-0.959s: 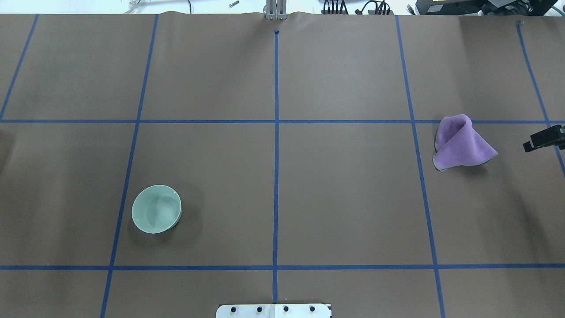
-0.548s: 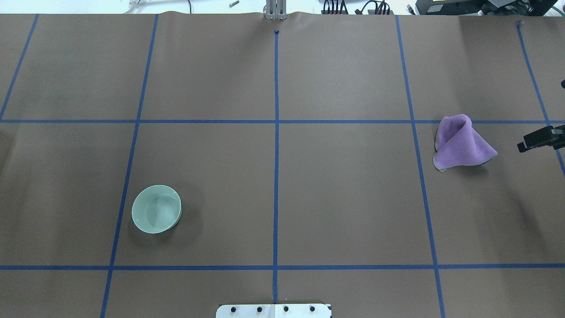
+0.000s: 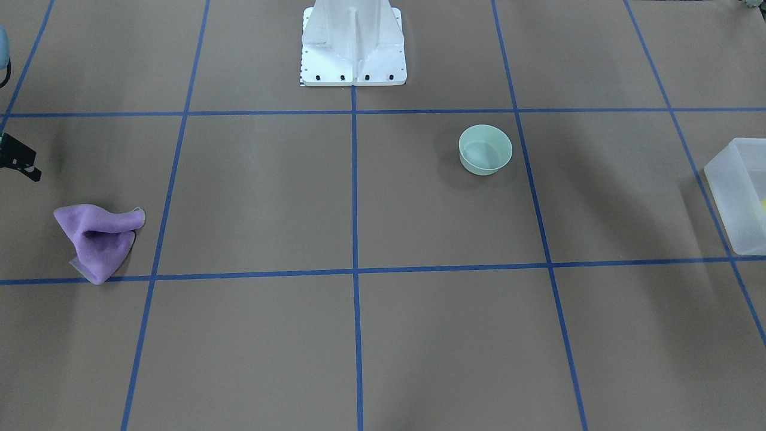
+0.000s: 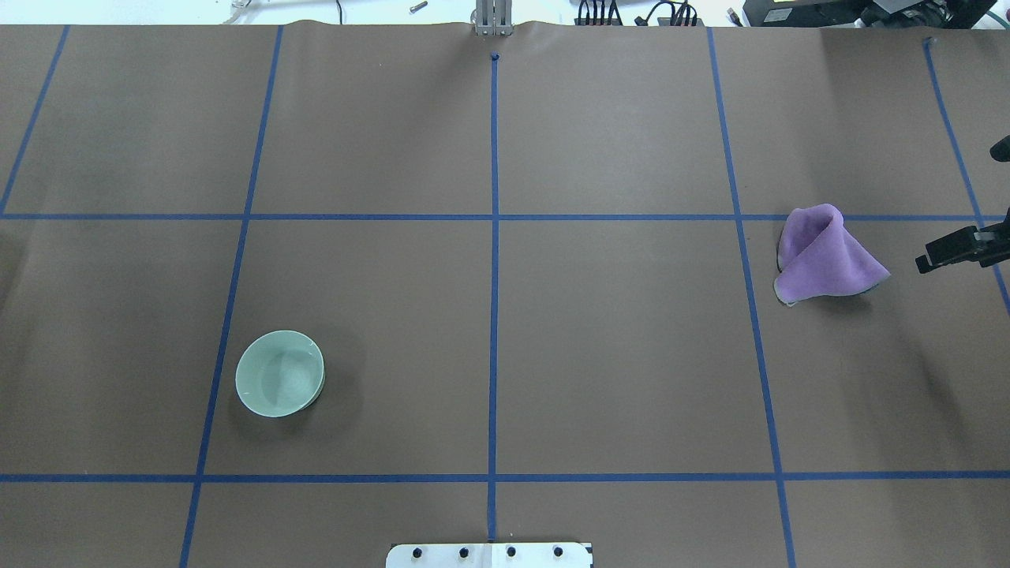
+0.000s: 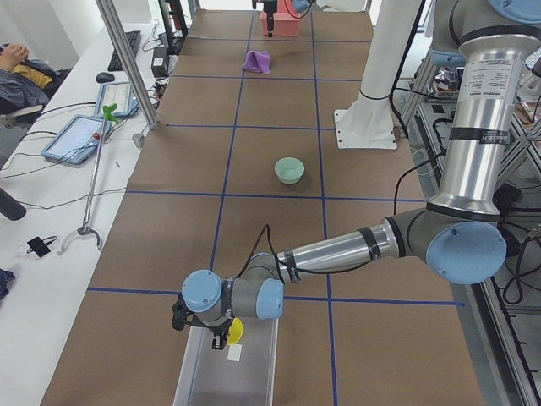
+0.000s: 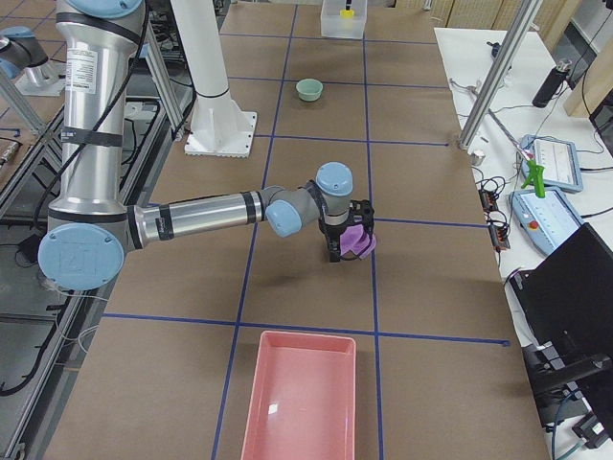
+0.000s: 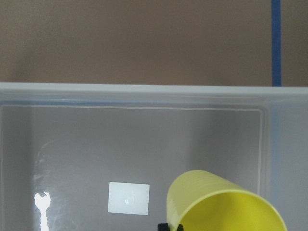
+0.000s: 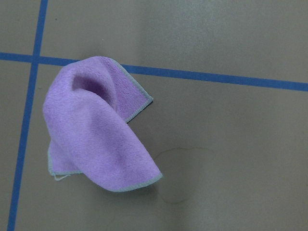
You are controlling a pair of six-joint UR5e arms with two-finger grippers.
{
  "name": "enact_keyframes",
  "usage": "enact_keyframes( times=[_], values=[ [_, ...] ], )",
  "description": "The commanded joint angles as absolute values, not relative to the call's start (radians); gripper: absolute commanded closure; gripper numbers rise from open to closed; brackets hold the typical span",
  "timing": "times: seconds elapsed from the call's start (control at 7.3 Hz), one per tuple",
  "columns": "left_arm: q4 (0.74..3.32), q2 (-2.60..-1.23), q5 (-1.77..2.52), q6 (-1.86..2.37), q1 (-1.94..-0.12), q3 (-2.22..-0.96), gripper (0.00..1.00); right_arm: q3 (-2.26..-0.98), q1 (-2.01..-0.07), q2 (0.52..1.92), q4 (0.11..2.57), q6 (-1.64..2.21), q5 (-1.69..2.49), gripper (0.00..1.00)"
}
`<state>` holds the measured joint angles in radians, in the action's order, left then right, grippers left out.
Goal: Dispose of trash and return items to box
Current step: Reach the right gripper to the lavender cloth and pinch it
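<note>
The yellow cup (image 7: 216,204) hangs tilted over the floor of the translucent box (image 7: 144,89). My left gripper (image 5: 221,334) is opening to let go of it; only a black fingertip (image 7: 169,226) shows under the cup. The box also shows at the right edge of the front view (image 3: 727,197). The mint-green bowl (image 4: 279,384) stands upright and empty on the table, far from both grippers. My right gripper (image 6: 339,251) hovers right beside the purple cloth (image 4: 824,256). It looks open and holds nothing. One finger (image 4: 947,251) shows at the overhead view's right edge.
A pink tray (image 6: 302,402) lies at the table's end on my right. The white pedestal (image 3: 353,42) stands at the middle of the near edge. Blue tape lines grid the brown table cover (image 4: 615,355). Operators' desks with tablets (image 5: 80,135) run along the far side.
My right gripper's finger has slid left, closer to the purple cloth. The bowl and the cloth have not moved.
</note>
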<state>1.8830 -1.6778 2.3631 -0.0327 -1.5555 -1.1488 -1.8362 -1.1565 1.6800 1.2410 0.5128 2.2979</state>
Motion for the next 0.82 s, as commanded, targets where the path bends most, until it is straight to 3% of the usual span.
enact_keyframes(
  times=[0.0, 0.41, 0.55, 0.68],
  values=[
    [1.862, -1.669, 2.367, -0.026, -1.557, -1.24, 0.33, -1.835, -1.143, 1.66, 1.241, 0.521, 2.296, 0.0],
    [1.603, -1.678, 2.365, 0.016, -1.566, -1.508, 0.32, -1.816, -1.053, 1.582, 1.227, 0.619, 2.217, 0.0],
    [1.565, -1.671, 2.364, 0.113, -1.566, -1.614, 0.32, -1.743, -1.028, 1.537, 1.151, 0.665, 2.207, 0.0],
    [1.565, -1.669, 2.365, 0.147, -1.563, -1.643, 0.32, -1.655, -1.02, 1.51, 1.046, 0.723, 2.207, 0.0]
  ],
)
